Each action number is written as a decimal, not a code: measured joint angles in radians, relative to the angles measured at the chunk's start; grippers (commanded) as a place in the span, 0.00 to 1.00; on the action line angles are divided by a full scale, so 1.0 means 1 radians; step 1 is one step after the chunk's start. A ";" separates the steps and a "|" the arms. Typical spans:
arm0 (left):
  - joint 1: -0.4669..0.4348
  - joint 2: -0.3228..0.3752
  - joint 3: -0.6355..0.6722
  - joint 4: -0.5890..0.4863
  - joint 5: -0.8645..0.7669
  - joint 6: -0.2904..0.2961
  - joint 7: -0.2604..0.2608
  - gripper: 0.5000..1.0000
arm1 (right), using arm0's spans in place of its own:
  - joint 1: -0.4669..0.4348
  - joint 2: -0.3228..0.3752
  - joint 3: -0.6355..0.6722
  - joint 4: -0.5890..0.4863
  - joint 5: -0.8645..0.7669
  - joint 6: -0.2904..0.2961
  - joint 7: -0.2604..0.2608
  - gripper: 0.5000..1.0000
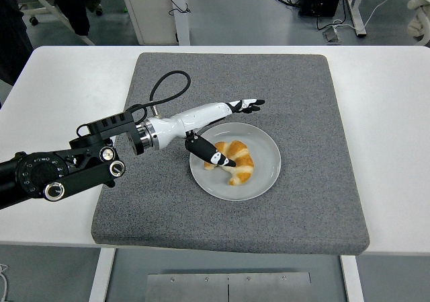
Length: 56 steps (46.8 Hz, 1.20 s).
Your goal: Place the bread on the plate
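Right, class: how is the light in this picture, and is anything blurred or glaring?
Head view: soft, even overhead light; the croissant and plate are sharp with faint shadows; no glare on the white table; the open left hand looks crisp, without motion blur.

The left arm [60, 174] reaches in from the left edge, its white forearm angling toward the far right. The left hand [218, 130] is spread wide and holds nothing: fingers [247, 104] stretch far-right, thumb [211, 154] points near-right.
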 measured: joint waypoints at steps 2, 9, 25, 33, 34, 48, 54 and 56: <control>0.002 0.002 -0.021 0.000 -0.037 -0.016 0.000 0.92 | 0.000 0.000 0.000 0.000 0.000 0.000 0.000 1.00; 0.009 0.012 -0.074 0.001 -0.129 -0.034 0.000 0.92 | 0.000 0.000 0.000 0.000 0.000 0.000 0.000 1.00; 0.016 0.049 -0.156 0.003 -0.390 -0.031 0.004 0.93 | 0.000 0.000 0.000 0.000 0.000 0.000 0.000 1.00; 0.016 0.052 -0.176 0.014 -0.495 -0.024 0.003 0.93 | 0.000 0.000 0.000 0.000 0.000 0.000 0.000 1.00; 0.016 0.052 -0.182 0.015 -0.504 -0.024 0.003 0.93 | 0.000 0.000 0.000 0.000 0.000 0.000 0.000 1.00; 0.034 0.028 -0.245 0.080 -0.682 0.029 0.003 0.93 | 0.000 0.000 0.000 0.000 0.000 0.000 0.000 1.00; 0.082 0.021 -0.258 0.101 -0.780 0.030 0.004 0.93 | 0.000 0.000 0.000 0.000 0.000 0.000 0.000 1.00; 0.095 0.018 -0.271 0.105 -0.798 0.031 0.001 0.93 | 0.000 0.000 0.000 0.000 0.000 0.000 0.000 1.00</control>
